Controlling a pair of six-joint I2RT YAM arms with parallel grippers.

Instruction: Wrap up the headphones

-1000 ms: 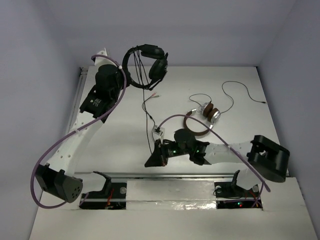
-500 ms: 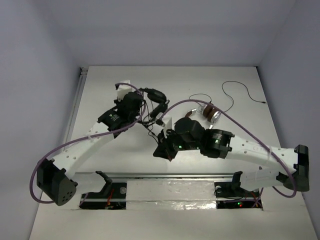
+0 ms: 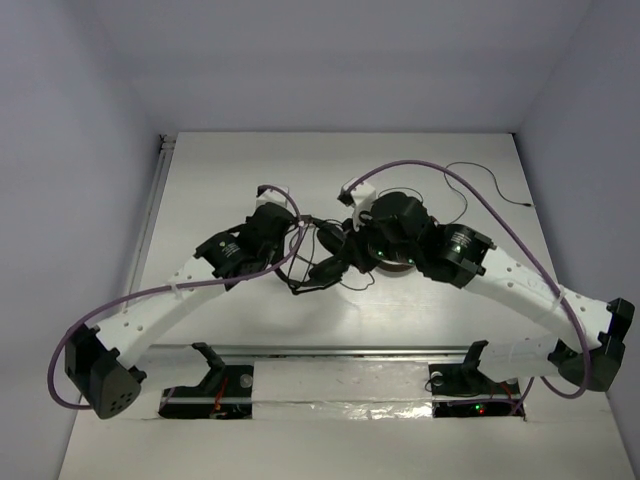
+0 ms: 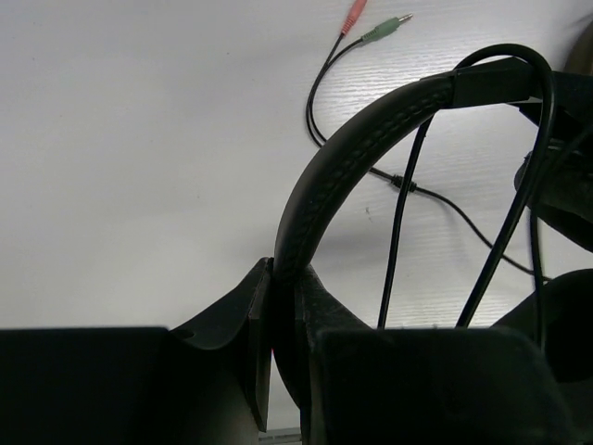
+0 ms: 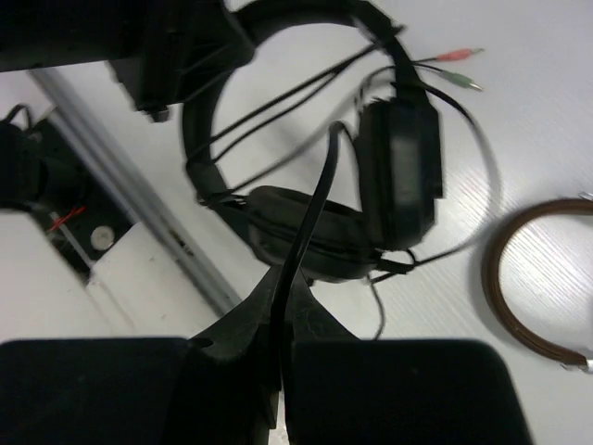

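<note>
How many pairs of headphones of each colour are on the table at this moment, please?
Black headphones: 1
Brown-banded headphones: 1
Total: 2

All-black padded over-ear headphones (image 3: 322, 268) largely visible between both grippers from above; earcup (image 4: 561, 311) cut off in left wrist view. Brown curved headband (image 5: 496, 278) cropped at right wrist view's edge.

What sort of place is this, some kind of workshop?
Most likely a robotics lab test booth rather than a home or shop. A bare white table is boxed in by plain walls, two robot arms are bolted at its near edge, and they are handling black headphones.
</note>
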